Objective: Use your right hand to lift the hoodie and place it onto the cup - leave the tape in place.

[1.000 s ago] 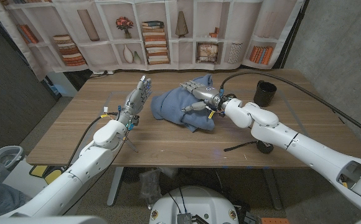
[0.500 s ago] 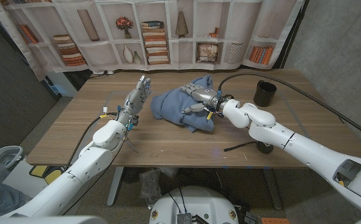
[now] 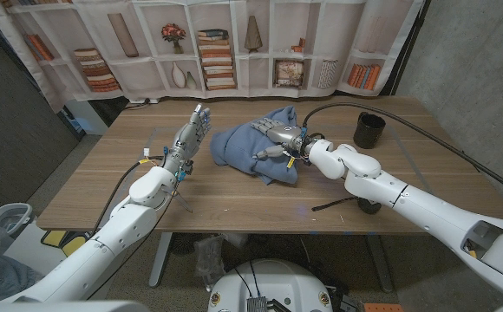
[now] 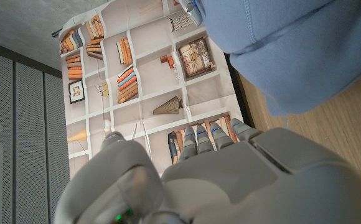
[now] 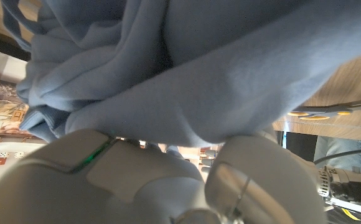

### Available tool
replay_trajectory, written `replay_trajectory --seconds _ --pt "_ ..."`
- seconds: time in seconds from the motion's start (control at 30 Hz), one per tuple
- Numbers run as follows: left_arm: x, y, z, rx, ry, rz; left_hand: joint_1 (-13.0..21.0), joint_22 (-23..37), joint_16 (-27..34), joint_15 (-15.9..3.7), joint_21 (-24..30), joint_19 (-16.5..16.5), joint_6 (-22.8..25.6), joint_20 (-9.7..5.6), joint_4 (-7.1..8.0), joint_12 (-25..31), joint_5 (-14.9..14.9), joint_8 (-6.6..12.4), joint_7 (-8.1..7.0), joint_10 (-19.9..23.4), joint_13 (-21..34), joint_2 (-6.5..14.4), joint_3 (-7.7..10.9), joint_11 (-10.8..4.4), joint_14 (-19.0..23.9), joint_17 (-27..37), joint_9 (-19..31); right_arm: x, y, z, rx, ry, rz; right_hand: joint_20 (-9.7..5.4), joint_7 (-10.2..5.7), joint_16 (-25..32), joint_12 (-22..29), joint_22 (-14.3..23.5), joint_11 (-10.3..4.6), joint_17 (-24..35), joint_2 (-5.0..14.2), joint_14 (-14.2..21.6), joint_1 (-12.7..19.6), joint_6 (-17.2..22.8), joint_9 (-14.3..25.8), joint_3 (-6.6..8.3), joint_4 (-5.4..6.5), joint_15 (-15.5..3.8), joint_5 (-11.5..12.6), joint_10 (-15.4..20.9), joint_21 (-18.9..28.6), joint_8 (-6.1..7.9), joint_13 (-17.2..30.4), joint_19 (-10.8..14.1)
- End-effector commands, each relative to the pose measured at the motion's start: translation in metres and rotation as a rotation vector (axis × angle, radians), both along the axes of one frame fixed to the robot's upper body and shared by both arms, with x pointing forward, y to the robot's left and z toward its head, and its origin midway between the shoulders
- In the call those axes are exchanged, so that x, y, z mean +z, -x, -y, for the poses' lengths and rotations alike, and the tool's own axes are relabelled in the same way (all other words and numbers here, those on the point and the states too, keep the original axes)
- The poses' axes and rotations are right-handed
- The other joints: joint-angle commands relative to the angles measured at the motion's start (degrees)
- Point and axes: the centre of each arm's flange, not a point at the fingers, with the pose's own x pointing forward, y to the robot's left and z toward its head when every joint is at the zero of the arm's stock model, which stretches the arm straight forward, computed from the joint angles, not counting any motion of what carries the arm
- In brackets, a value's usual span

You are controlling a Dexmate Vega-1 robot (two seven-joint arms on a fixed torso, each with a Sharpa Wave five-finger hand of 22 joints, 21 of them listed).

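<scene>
Right hand (image 3: 279, 139) on blue hoodie (image 3: 243, 147), grasp unclear; left hand (image 3: 191, 134) released, upright.

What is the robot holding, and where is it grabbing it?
The right hand is open on top of the blue hoodie, not gripping it yet, on the side nearer the cup. The left hand holds nothing.

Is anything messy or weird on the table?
Yes: a blue hoodie lies crumpled in a heap mid-table, with the right robot hand pressed into its folds. The black cup stands upright and apart from it, nothing spilled.
</scene>
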Motion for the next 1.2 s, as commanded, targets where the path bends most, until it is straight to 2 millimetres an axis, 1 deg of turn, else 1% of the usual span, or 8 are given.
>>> replay_trajectory --seconds 0.03,0.5,0.57,0.67,0.77,0.93,1.07,1.2 --pt "0.004 0.000 0.001 0.004 -0.007 -0.006 0.46 0.33 0.20 0.13 -0.03 -0.14 0.48 0.80 -0.19 -0.01 0.41 -0.10 -0.17 0.23 0.28 0.16 -0.42 -0.23 0.13 0.23 0.32 -0.007 -0.010 -0.001 -0.020 0.017 -0.021 0.11 0.00 0.35 0.59 0.13 -0.12 0.23 0.05 0.68 0.52 0.46 0.06 -0.25 0.03 0.08 0.37 -0.41 0.45 0.52 0.15 0.65" --pt "0.003 -0.003 0.004 0.000 0.005 -0.005 0.65 0.36 0.26 0.20 -0.05 -0.32 0.40 1.77 -0.20 -0.01 0.42 -0.16 -0.30 0.28 0.28 0.40 -0.53 -0.44 0.36 0.23 0.33 -0.011 -0.016 -0.001 -0.042 0.033 -0.039 0.06 0.12 0.62 0.80 0.22 0.41 0.20 0.03 1.91 0.65 0.57 0.04 -0.69 0.12 0.51 0.74 0.13 1.16 0.57 0.13 2.77" --pt "0.003 -0.003 0.004 -0.001 0.007 -0.005 0.68 0.36 0.27 0.30 -0.11 -0.49 0.37 1.93 -0.20 -0.01 0.41 -0.18 -0.32 0.29 0.28 0.44 -0.55 -0.52 0.39 0.24 0.33 -0.012 -0.016 -0.001 -0.048 0.037 -0.033 0.01 0.12 0.70 0.78 0.27 0.35 0.20 0.06 2.31 0.67 0.49 0.04 -0.80 0.16 0.44 0.85 0.09 1.46 0.55 0.13 3.63" --pt "0.003 -0.003 0.005 -0.003 0.008 -0.002 0.71 0.37 0.26 0.40 -0.13 -0.58 0.39 2.01 -0.20 -0.01 0.41 -0.17 -0.34 0.30 0.28 0.48 -0.58 -0.48 0.38 0.24 0.33 -0.012 -0.015 0.000 -0.053 0.043 -0.028 -0.03 0.07 1.04 0.88 0.45 0.25 0.22 0.21 3.90 0.79 0.57 0.08 -1.14 0.28 0.14 1.19 0.36 2.46 0.63 0.14 6.65" --pt "0.004 -0.003 0.006 -0.004 0.009 0.000 0.73 0.38 0.26 0.39 -0.17 -0.73 0.39 2.11 -0.19 -0.01 0.40 -0.18 -0.34 0.31 0.28 0.52 -0.62 -0.52 0.40 0.24 0.33 -0.012 -0.014 0.000 -0.055 0.047 -0.021 0.02 -0.40 1.41 1.28 0.56 -0.06 0.26 0.48 6.84 1.57 1.53 0.14 -1.70 0.24 -0.60 1.85 1.52 4.27 1.02 0.19 12.90" --pt "0.003 -0.003 0.008 -0.005 0.009 0.000 0.76 0.39 0.26 0.39 -0.16 -0.79 0.42 2.24 -0.18 -0.02 0.39 -0.17 -0.47 0.30 0.29 0.57 -0.67 -0.75 0.42 0.25 0.33 -0.014 -0.014 0.001 -0.065 0.060 -0.012 0.01 -1.34 2.03 2.03 0.47 -0.51 0.36 0.66 10.96 2.91 3.30 0.21 -2.17 0.00 -1.85 2.47 3.88 5.68 1.49 0.30 18.76" --pt "0.003 -0.002 0.008 -0.005 0.011 0.000 0.78 0.40 0.29 0.34 -0.18 -0.88 0.48 2.37 -0.18 -0.02 0.39 -0.15 -0.51 0.30 0.29 0.60 -0.71 -0.73 0.52 0.25 0.34 -0.017 -0.015 0.001 -0.074 0.082 -0.002 0.02 -1.75 2.06 2.34 0.42 -0.82 0.41 0.79 12.23 3.78 4.08 0.25 -2.26 -0.19 -2.38 2.71 4.92 6.13 1.65 0.35 20.97" --pt "0.002 -0.001 0.009 -0.004 0.012 0.000 0.81 0.40 0.27 0.35 -0.17 -0.92 0.50 2.41 -0.18 0.01 0.38 -0.15 -0.51 0.39 0.29 0.63 -0.76 -0.79 0.49 0.26 0.34 -0.021 -0.014 -0.003 -0.104 0.137 0.050 0.03 -1.84 2.04 2.33 0.40 -0.92 0.42 0.82 12.42 4.02 4.19 0.25 -2.26 -0.25 -2.48 2.77 4.95 6.19 1.67 0.37 21.35"
